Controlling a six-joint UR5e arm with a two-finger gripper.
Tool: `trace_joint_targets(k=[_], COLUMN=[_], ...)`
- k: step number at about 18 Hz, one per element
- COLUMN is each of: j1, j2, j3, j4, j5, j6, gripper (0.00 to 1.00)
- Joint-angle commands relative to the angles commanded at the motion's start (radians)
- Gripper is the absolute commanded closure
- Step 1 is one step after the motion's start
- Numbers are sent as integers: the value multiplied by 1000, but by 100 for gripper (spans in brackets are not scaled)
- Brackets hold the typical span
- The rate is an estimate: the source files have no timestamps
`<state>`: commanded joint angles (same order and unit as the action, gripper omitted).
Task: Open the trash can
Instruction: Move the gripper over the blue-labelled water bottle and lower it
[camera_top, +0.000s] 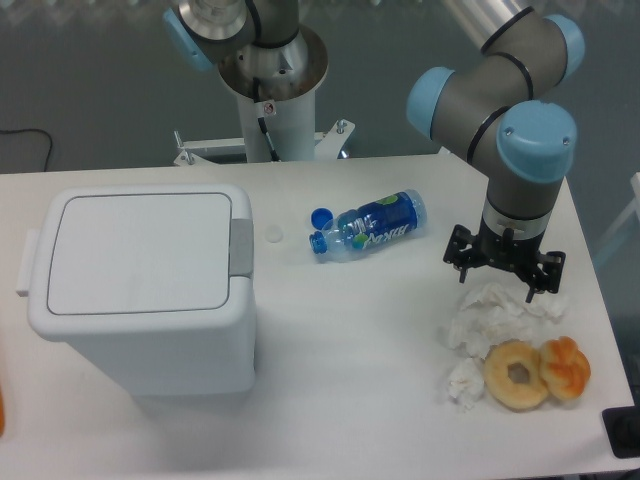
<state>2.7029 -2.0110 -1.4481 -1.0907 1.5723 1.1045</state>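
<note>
While the lid is closed, the scene stands like this:

Trash can: the white trash can (140, 290) sits on the left part of the table (360, 340), lid (140, 250) flat and fully down.
Button: a grey push-button strip (242, 247) lies on the right rim of the can, facing the middle of the table.
Gripper: the gripper (505, 272) hangs on the right side, well apart from the can, just above the crumpled tissue (495, 310); its fingers are apart, and nothing seems held.
Other things: a blue plastic bottle (370, 228) lies on its side with its blue cap (322, 217) beside it; a bagel (517, 375) and a bread roll (565, 365) lie near the tissue.
Step in hand: I judge the approach is not yet begun.
Next move: the arm needs to travel left over the bottle, then press down on the grey strip so that the lid springs up.
</note>
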Motion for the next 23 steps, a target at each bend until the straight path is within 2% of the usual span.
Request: trace_joint_targets(k=[5,10,13,16,20,23], j1=[-6,-34,-63,-89,-91,-100], j2=[9,11,38,92,185,241], j3=[-2,-26,-31,-31,-29,-29], j4=[-3,5,-6,-49,-150,-201], j5=[1,-6,3,-12,-138,-167], j6=[-12,-155,-210,-279,-311,-353], gripper=[0,0,0,0,0,0])
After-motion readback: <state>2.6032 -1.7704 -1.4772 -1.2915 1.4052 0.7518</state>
